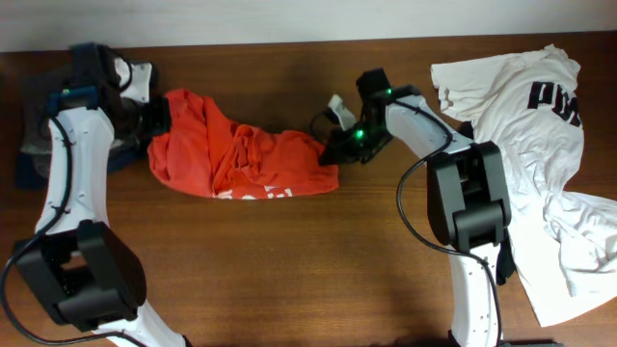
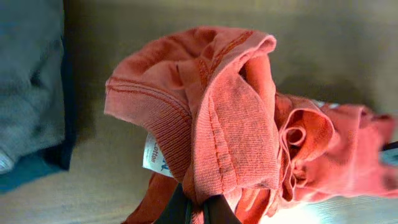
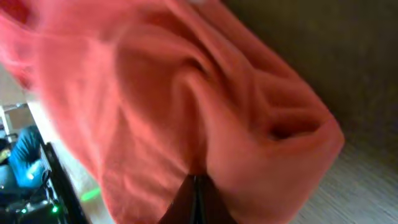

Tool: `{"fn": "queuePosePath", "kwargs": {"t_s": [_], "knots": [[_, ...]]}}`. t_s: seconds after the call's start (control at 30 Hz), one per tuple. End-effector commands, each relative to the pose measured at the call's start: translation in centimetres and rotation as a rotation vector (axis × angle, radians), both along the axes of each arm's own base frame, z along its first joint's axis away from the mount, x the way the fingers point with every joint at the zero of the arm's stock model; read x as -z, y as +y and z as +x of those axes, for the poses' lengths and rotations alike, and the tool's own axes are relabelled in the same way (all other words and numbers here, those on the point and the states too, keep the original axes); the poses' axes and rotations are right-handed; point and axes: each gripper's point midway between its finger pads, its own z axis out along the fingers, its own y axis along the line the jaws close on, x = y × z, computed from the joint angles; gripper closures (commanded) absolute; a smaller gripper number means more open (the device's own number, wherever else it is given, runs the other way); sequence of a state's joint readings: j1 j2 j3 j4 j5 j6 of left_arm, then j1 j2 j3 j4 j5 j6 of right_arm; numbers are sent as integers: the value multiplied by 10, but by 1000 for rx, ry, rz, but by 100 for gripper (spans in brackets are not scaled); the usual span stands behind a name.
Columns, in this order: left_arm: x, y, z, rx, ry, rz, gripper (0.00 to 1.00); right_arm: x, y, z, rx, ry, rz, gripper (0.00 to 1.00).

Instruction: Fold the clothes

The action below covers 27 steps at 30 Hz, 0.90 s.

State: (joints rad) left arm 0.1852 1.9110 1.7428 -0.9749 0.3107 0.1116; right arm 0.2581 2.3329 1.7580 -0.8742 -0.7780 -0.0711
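An orange-red shirt lies bunched on the wooden table between my two arms. My left gripper is shut on its left end; the left wrist view shows the ribbed collar and white label pinched between the fingers. My right gripper is shut on its right end, where the fabric fills the right wrist view above the closed fingers. A white shirt with dark lettering lies spread at the right.
A folded grey and dark blue garment pile sits at the far left, also in the left wrist view. The white shirt stops short of the table's right front edge. Bare wood lies in front of the orange shirt.
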Motion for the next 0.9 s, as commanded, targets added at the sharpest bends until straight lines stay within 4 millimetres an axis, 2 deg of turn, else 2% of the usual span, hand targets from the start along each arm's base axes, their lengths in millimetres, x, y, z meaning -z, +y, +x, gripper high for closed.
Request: {"fn": "queuePosePath", "kwargs": {"t_s": [0.0, 0.07, 0.1, 0.2, 0.33, 0.6, 0.7, 0.87], "knots": [[-28, -19, 10, 44, -68, -25, 99, 0, 3, -10, 33, 37, 21, 96], [-30, -32, 11, 71, -76, -25, 99, 5, 4, -13, 35, 42, 20, 96], [-32, -47, 12, 103, -81, -25, 99, 10, 5, -16, 36, 49, 19, 96], [-33, -75, 12, 164, -90, -25, 99, 15, 12, -21, 34, 53, 18, 96], [-34, -114, 10, 243, -102, -12, 99, 16, 20, -19, 47, 47, 26, 96], [-45, -200, -8, 425, -132, -8, 99, 19, 21, -14, 67, 42, 20, 96], [-44, -223, -17, 473, -133, 14, 99, 24, 21, -15, 76, 59, 16, 96], [-41, -251, -33, 536, -118, 30, 99, 30, 21, -15, 76, 69, 12, 96]]}}
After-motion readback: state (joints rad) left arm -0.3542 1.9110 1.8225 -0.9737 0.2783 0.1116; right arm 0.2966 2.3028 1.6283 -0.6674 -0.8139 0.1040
